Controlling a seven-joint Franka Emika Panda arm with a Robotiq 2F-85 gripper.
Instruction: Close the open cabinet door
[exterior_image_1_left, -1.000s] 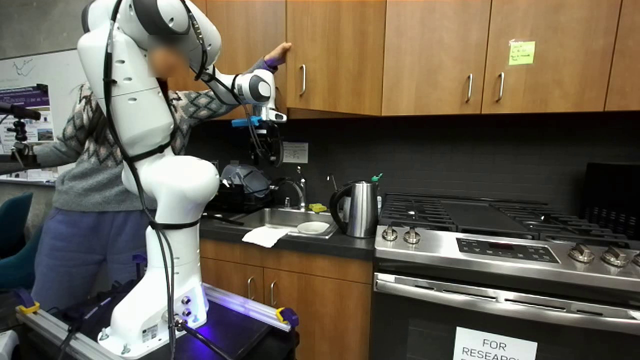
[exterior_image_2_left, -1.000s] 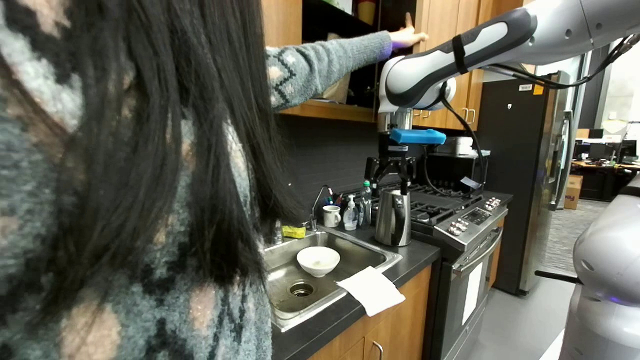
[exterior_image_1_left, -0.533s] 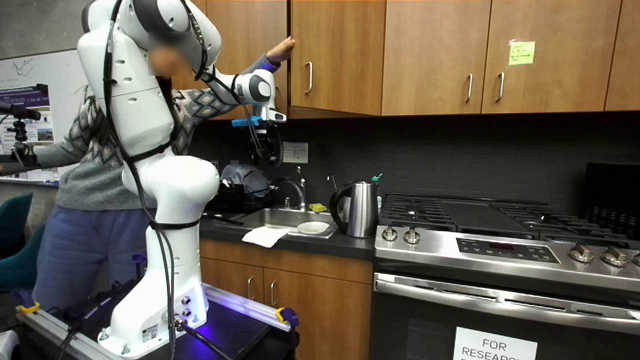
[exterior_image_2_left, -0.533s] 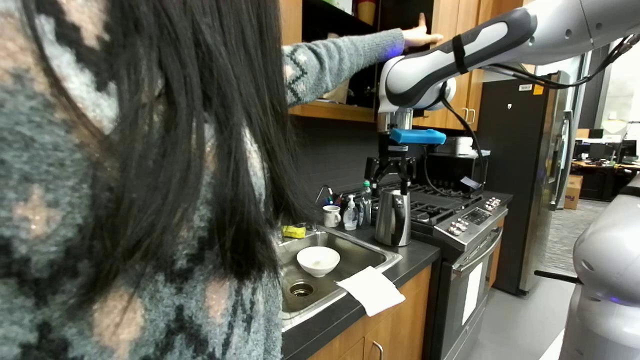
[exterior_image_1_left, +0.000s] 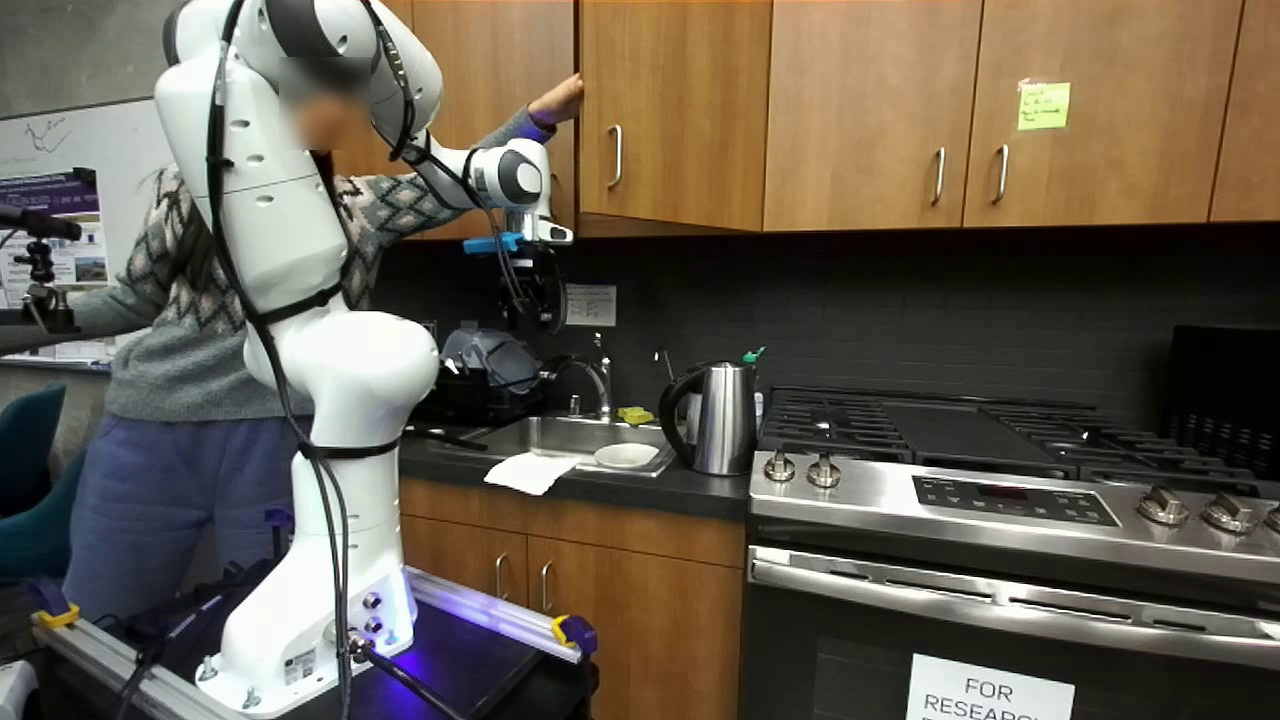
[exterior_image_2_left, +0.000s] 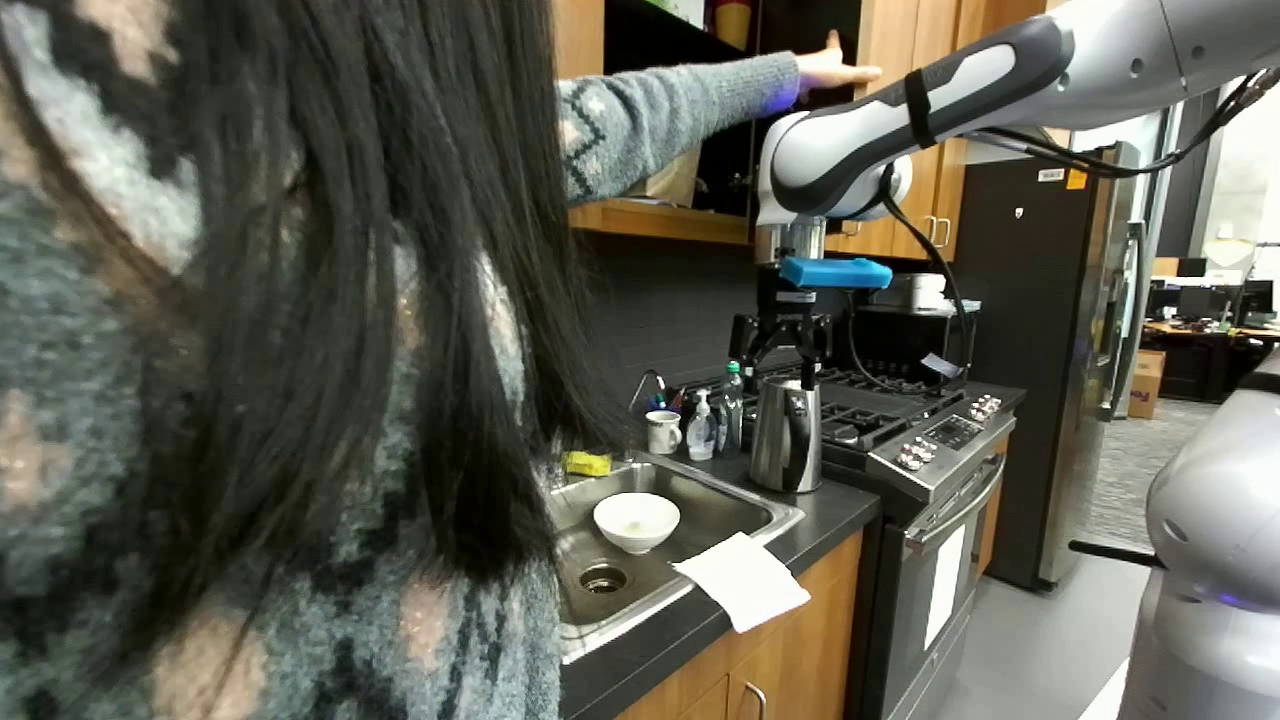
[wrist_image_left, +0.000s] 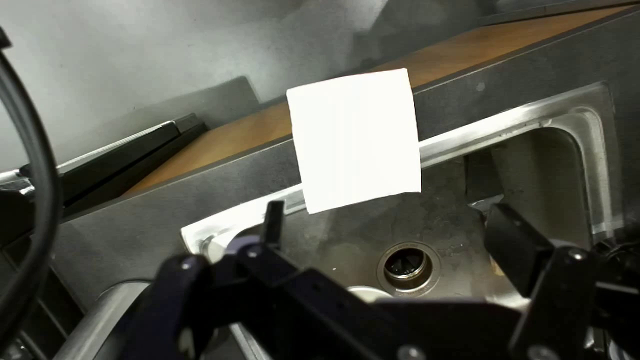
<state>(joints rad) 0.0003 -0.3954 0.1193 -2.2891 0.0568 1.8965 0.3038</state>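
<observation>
Leftmost, a whiteboard is hanging behind a person in a patterned grey sweater, who is standing partly behind the white robot arm. Black cables are running down the arm, and from its end, below a blue part, the black gripper is pointing straight down over the sink, its two fingers standing wide apart; in the wrist view the drain is showing between them. High above it, the person's open hand is reaching to the free edge of the cabinet door, which is standing ajar in the upper row, its silver bar handle facing outward. In an exterior view the cabinet's dark inside is showing, the hand stretching across in front of it. Below the door, a white square sheet is lying over the sink's front rim, a white bowl is sitting inside and a yellow sponge is resting behind it. Further right, a steel kettle is standing on the counter beside the stove. Above the stove, more wooden doors are standing flush in a row, one of them carrying a yellow sticky note
</observation>
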